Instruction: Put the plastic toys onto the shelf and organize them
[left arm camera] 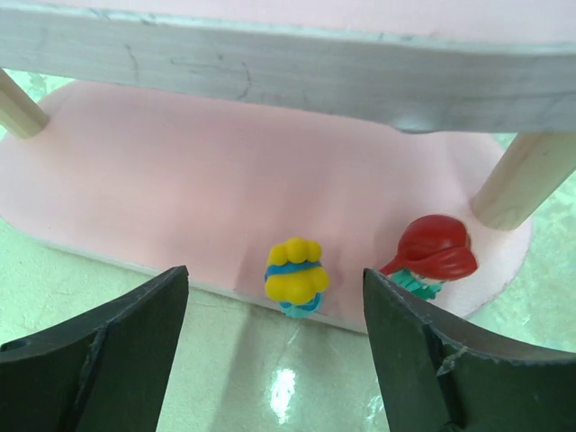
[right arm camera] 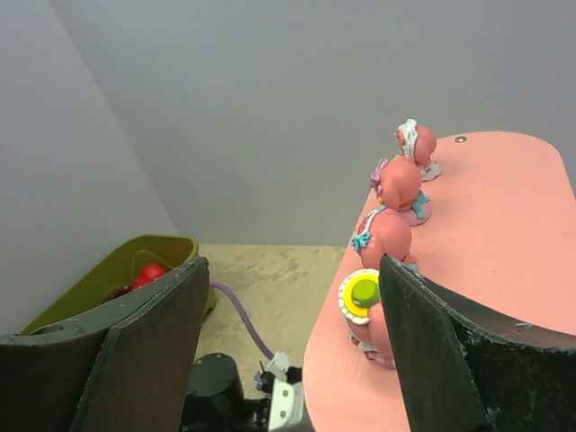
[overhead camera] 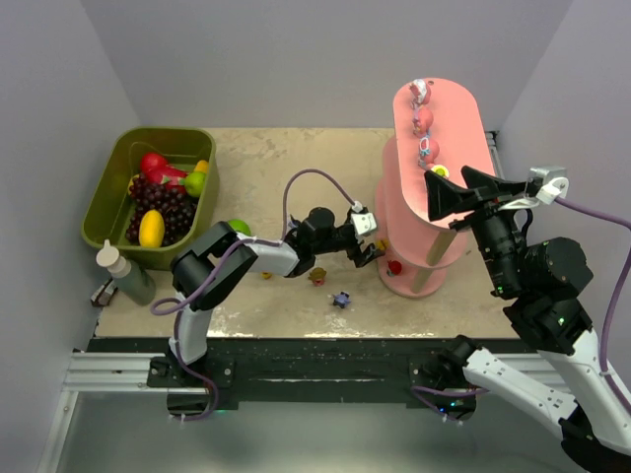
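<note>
The pink shelf [overhead camera: 449, 128] stands at the right. Several pink toys [overhead camera: 424, 120] stand in a row on its top board [right arm camera: 504, 234]; the nearest has a yellow-green hat [right arm camera: 364, 297]. A yellow-haired toy [left arm camera: 295, 274] and a red-haired toy [left arm camera: 434, 254] stand at the edge of the bottom board [left arm camera: 180, 180]. An orange-brown toy [overhead camera: 317, 277], a dark blue toy [overhead camera: 341, 299] and a small yellow one [overhead camera: 266, 275] lie on the table. My left gripper [overhead camera: 367, 246] is open and empty, just short of the yellow-haired toy. My right gripper [overhead camera: 458, 192] is open and empty beside the hatted toy.
An olive-green bin [overhead camera: 123, 168] holding fake fruit stands at the back left. A bottle [overhead camera: 123, 271] stands at the left edge. A green ball [overhead camera: 240, 227] lies by the left arm. The tan posts [left arm camera: 522, 180] join the shelf boards.
</note>
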Robot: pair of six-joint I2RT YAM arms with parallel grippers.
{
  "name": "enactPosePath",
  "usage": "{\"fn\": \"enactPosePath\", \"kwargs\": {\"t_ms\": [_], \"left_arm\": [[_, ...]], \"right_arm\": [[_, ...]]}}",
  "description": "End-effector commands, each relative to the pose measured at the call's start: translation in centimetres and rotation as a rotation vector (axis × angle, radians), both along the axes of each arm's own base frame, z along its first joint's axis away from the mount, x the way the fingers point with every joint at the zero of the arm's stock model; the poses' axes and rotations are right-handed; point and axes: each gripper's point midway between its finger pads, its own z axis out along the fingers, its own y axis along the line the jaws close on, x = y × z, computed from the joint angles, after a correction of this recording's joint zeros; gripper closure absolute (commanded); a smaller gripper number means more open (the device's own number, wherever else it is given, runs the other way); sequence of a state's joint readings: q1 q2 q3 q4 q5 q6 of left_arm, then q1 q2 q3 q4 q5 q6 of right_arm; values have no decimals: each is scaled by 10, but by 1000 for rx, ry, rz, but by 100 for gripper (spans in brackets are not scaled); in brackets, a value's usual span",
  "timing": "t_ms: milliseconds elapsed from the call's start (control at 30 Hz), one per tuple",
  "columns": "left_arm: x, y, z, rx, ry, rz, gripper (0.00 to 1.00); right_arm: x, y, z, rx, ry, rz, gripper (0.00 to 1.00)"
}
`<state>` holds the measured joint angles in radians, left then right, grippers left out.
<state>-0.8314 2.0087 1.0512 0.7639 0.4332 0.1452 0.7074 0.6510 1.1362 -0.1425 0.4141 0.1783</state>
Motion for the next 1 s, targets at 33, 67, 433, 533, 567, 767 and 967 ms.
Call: {"fn": "enactPosePath", "kwargs": {"t_ms": [33, 67, 433, 533, 567, 767, 967], "left_arm": [[-1, 1, 55, -189, -56, 19, 17], [0, 2, 62, -219, -69, 33, 18], [-2, 6, 59, -318, 7, 72, 27], [-1, 4, 55, -318, 25, 74, 28], [1, 4, 50, -313, 30, 81, 29], [4, -2, 34, -276, 61, 78, 32], [5, -5, 27, -258, 71, 74, 37]], "right_arm": [[0, -8, 5, 17, -21, -36, 20], [0, -7, 4, 14, -18, -35, 20], [1, -8, 4, 16, -16, -42, 20], [1, -9, 4, 19, -16, -45, 20], [1, -8, 4, 17, -16, -43, 20], [0, -9, 5, 20, -18, -40, 20], [-1, -9, 6, 22, -22, -37, 20]]}}
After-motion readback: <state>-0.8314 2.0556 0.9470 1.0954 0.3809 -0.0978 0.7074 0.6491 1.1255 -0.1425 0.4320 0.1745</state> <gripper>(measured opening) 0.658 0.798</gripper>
